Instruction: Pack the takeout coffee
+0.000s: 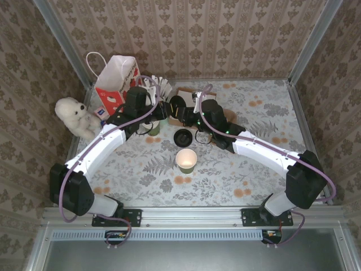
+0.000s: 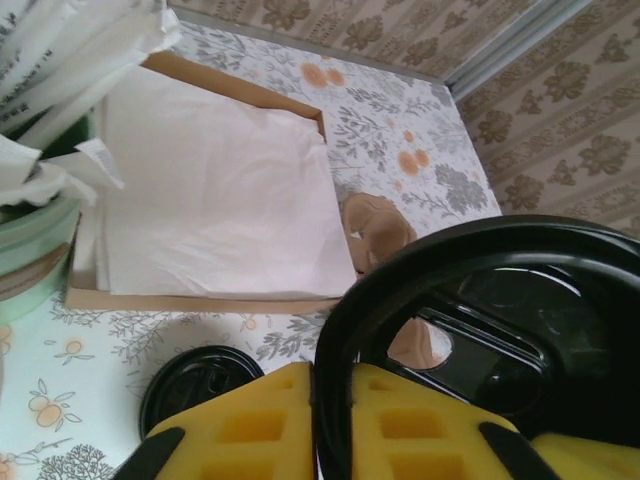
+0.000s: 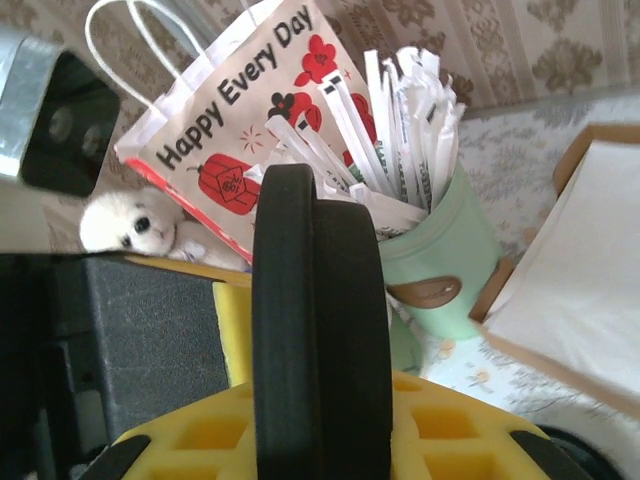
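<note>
A black plastic lid [image 2: 500, 300] stands on edge above the table, and both grippers pinch it from opposite sides. My left gripper [image 2: 335, 420] is shut on its rim. My right gripper [image 3: 320, 430] is shut on the lid [image 3: 315, 320], which is seen edge-on with a seam, perhaps two nested lids. From above, the grippers meet at the lid [image 1: 176, 107]. A lidless green cup [image 1: 186, 160] with a cream inside stands alone mid-table. Another black lid [image 1: 183, 135] lies flat behind it. A lidded takeout coffee is out of view.
A "Happy Every Day" paper bag [image 1: 115, 82] and a white plush toy [image 1: 76, 116] stand at the back left. The pale green pot [image 3: 445, 260] of white sticks sits beside a cardboard tray [image 2: 200, 300] of napkins. Another green cup [image 1: 153, 129] sits partly under the left arm.
</note>
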